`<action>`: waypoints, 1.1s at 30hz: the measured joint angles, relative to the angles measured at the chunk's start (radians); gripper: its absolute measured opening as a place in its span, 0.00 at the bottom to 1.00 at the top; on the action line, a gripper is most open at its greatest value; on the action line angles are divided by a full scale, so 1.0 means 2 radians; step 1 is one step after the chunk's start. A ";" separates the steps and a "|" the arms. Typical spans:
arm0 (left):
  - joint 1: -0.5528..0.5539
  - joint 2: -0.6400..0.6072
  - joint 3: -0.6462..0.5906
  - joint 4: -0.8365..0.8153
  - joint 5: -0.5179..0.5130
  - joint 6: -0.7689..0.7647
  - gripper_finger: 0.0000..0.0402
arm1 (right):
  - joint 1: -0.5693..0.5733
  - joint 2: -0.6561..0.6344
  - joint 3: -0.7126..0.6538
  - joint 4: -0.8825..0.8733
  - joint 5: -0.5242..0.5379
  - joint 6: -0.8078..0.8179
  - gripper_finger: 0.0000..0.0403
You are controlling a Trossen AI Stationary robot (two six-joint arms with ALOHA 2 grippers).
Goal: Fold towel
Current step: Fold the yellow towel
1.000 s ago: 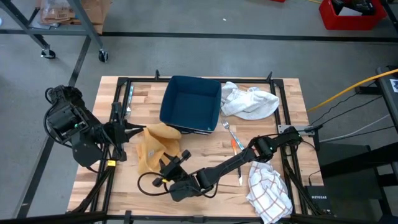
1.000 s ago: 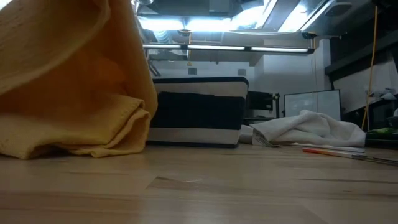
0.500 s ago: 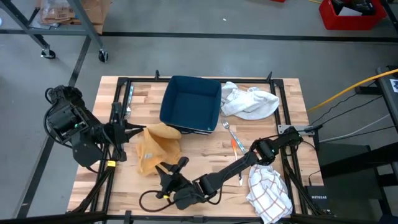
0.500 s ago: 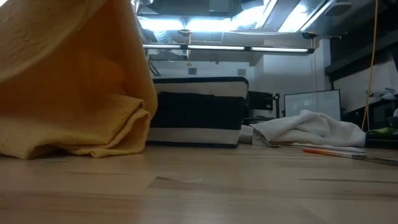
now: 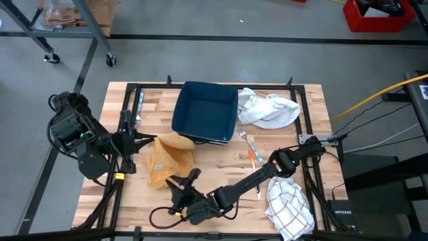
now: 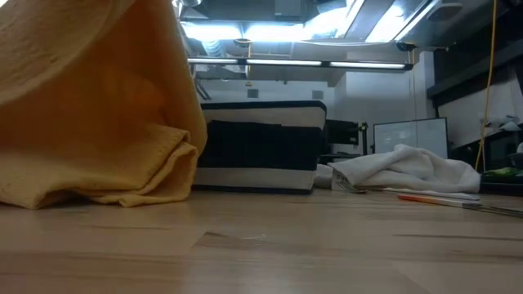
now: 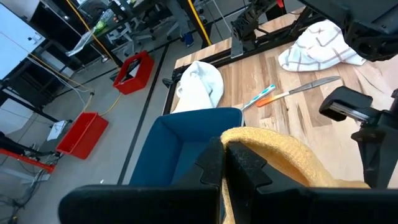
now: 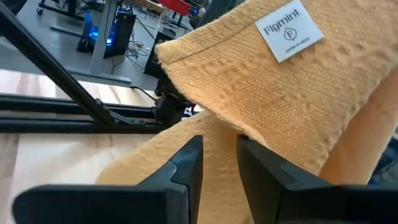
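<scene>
The yellow towel (image 5: 170, 159) is partly raised at the table's left centre; its bunched lower part (image 6: 98, 184) lies on the wood. My left gripper (image 5: 145, 142) is shut on the towel's left side. My right arm reaches across the near side. Its gripper (image 5: 179, 182) is at the towel's near edge, fingers a narrow gap apart (image 8: 219, 149). The towel (image 8: 280, 93), with its white label, fills that wrist view right in front of the fingertips. I cannot tell whether they touch it. My left gripper pinches a raised fold of the yellow towel (image 7: 249, 138) between its two shut fingers, coming level from the table's left side. The towel hangs from the hold, with its lower part on the table.
A dark blue bin (image 5: 204, 110) stands behind the towel, with a white cloth (image 5: 269, 109) to its right. A fork (image 5: 246, 142), an orange-handled utensil (image 5: 253, 158) and a checked cloth (image 5: 289, 204) lie on the right. A black cable loops at the near edge (image 5: 159, 215).
My right gripper has moved a little toward the table's near side. The towel and my left gripper have stayed as they were.
</scene>
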 joint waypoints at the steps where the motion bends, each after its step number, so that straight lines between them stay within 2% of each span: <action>1: 0.000 0.000 0.000 0.000 0.000 0.000 0.00 | 0.000 0.000 0.000 0.003 0.000 -0.009 0.25; 13: 0.000 0.000 0.000 0.027 0.000 0.017 0.00 | -0.001 0.000 0.000 0.033 -0.004 -0.126 0.25; 33: 0.000 0.000 0.000 0.026 0.001 0.009 0.00 | 0.009 0.000 0.000 0.032 -0.021 -0.141 0.25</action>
